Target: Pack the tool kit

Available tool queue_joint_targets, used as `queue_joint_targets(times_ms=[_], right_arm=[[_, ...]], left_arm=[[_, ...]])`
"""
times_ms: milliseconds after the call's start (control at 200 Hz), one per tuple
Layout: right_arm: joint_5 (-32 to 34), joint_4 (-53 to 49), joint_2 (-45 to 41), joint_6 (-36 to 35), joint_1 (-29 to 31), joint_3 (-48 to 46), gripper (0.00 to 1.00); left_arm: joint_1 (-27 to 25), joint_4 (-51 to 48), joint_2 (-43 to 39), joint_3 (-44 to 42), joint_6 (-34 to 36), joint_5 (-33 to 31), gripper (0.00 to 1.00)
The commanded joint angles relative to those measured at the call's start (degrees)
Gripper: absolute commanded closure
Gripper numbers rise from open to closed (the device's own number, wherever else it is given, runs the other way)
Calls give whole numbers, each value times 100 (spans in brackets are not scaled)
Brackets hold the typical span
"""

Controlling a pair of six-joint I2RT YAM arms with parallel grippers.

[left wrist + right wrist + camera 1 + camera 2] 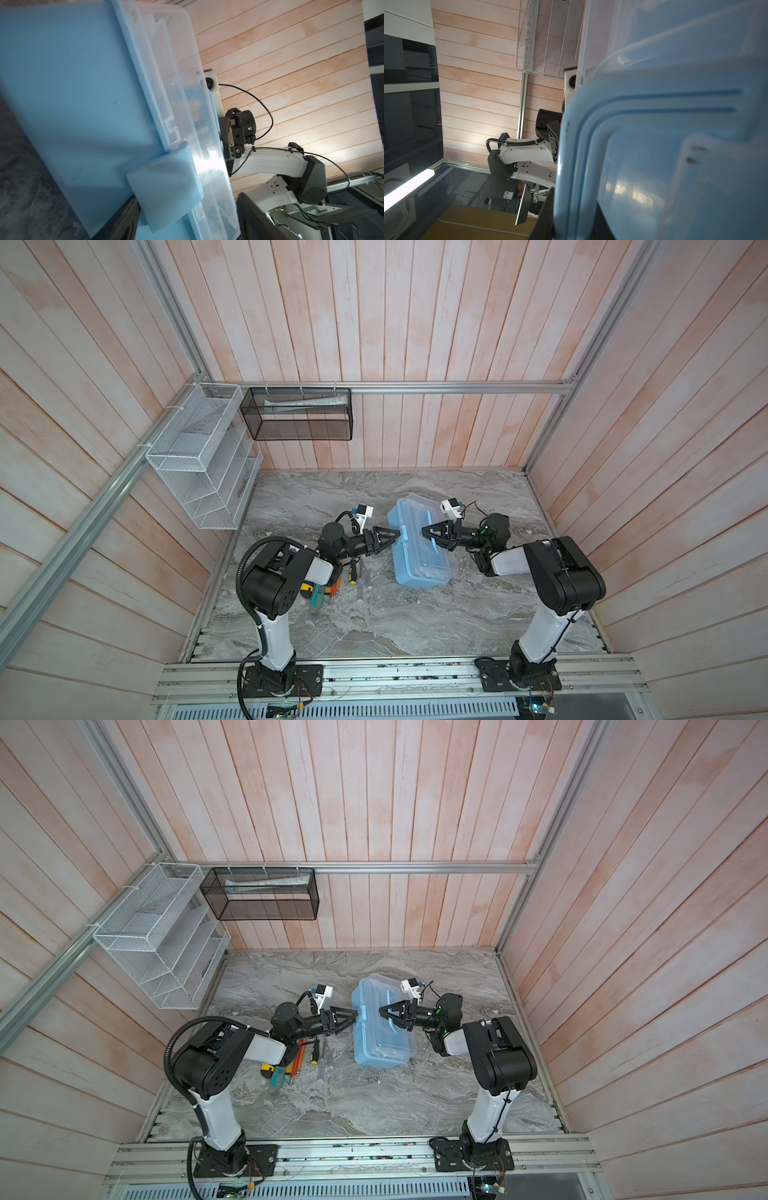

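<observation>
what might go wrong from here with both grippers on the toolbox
The part-shut left gripper straddles the latch; a finger may slip off or shove the toolbox, steadied only by the right gripper shut on its handle.
The left forearm hangs over the screwdrivers and could sweep them.

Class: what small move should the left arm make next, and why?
Probably flip the latch open: the left gripper is part shut, its fingers either side of the latch; the toolbox is shut, the right gripper grips the handle, and the tools lie outside on the table.
</observation>
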Motion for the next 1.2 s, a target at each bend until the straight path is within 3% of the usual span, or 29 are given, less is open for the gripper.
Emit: queue_joint_targets(times_ms=[0,155,725,820,990,1065,1195], right_arm=[[155,-1146,195,-1596,-41,-41,100],[417,-2778,6,-2677,-35,190,100],[788,-3516,75,-3030,-142,314,100],[873,-3764,-86,-3175,-132,368,100],[1313,-5188,-518,-4059,-5,865,100],[1741,-6270,-629,-4627,158,1354,100],[2598,-7912,-640,-5438,716,2232,100]], left_arm=[[95,1539,122,154,-839,432,24],[150,2198,275,263,-1441,502,24],[264,1957,-104,310,-1560,558,24],[374,659,-296,212,-789,390,24],[373,-4125,-1350,573,2225,-1243,22],[371,-4738,-1604,629,2587,-1712,21],[367,-4951,-1693,621,2683,-1833,20]])
